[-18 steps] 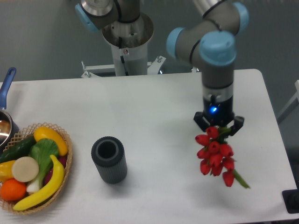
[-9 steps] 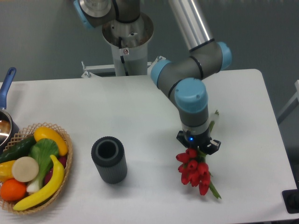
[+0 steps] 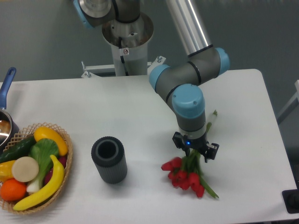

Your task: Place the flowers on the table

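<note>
The flowers (image 3: 183,176), a bunch of red tulip heads with green stems, lie low on the white table (image 3: 140,102) at the front right, with the heads fanned out to the lower left. My gripper (image 3: 195,151) points straight down over the bunch and is opening to let go of the green stems just above the heads. One pale stem end (image 3: 213,116) sticks out behind the wrist. The fingertips are partly hidden by leaves.
A dark grey ribbed cylinder (image 3: 109,159) stands upright left of the flowers. A wicker basket (image 3: 69,154) of fruit and vegetables sits at the front left, with a blue-handled pot (image 3: 4,123) behind it. A black object (image 3: 292,200) sits at the front right corner.
The arm moved left and down with the flowers. The tulip heads went from hanging above the table to resting on it, fanned out to the left.
</note>
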### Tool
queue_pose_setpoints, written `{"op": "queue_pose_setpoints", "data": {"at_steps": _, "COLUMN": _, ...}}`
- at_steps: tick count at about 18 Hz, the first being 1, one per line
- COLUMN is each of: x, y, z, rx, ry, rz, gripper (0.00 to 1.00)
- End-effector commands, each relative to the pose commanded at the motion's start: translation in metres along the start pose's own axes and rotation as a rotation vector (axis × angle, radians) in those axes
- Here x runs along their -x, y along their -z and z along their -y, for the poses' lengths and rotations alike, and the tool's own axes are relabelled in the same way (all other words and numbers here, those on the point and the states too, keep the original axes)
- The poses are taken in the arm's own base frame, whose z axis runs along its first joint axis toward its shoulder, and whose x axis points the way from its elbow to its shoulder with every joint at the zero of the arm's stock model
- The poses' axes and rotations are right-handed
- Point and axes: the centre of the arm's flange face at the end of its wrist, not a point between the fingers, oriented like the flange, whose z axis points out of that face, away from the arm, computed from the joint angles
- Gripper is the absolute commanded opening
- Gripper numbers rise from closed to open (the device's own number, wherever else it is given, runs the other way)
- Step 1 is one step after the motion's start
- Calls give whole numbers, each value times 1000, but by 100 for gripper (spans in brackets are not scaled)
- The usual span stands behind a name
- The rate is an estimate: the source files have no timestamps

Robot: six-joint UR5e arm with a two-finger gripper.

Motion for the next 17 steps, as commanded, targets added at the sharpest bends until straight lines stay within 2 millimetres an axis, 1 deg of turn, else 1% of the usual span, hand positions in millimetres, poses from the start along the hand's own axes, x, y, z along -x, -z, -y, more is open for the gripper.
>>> {"op": "queue_pose_setpoints", "data": {"at_steps": 2, "x": 21, "y": 22, "z": -16, "rx": -11, "ry": -2, "rz": 36, "gripper": 100}}
{"op": "queue_pose_setpoints", "data": {"at_steps": 3, "x": 37, "y": 35, "z": -25, "rx": -15, "ry": 1, "rz": 57, "gripper": 100}}
{"op": "queue_pose_setpoints", "data": {"at_steps": 4, "x": 48, "y": 41, "z": -30, "rx": -18, "ry": 5, "rz": 54, "gripper": 100}}
{"op": "queue_pose_setpoints", "data": {"at_steps": 6, "x": 71, "y": 50, "z": -44, "rx": -29, "ry": -16, "rz": -11, "gripper": 100}}
{"op": "queue_pose_setpoints", "data": {"at_steps": 8, "x": 92, "y": 74, "z": -61, "rx": -45, "ry": -68, "rz": -80, "gripper": 100}}
{"op": "queue_pose_setpoints", "data": {"at_steps": 9, "x": 100, "y": 81, "z": -72, "rx": -53, "ry": -101, "rz": -108, "gripper": 100}}
{"op": "queue_pose_setpoints", "data": {"at_steps": 11, "x": 110, "y": 97, "z": -92, "rx": -96, "ry": -164, "rz": -132, "gripper": 100}}
{"op": "queue_pose_setpoints", "data": {"at_steps": 12, "x": 113, "y": 100, "z": -102, "rx": -101, "ry": -185, "rz": -143, "gripper": 100}}
{"op": "queue_pose_setpoints", "data": {"at_steps": 14, "x": 113, "y": 101, "z": -114, "rx": -96, "ry": -239, "rz": -174, "gripper": 100}}
{"op": "queue_pose_setpoints", "data": {"at_steps": 15, "x": 117, "y": 105, "z": -126, "rx": -98, "ry": -251, "rz": -174, "gripper": 100}}
{"op": "queue_pose_setpoints", "data": {"at_steps": 17, "x": 119, "y": 106, "z": -131, "rx": -101, "ry": -276, "rz": -172, "gripper": 100}}
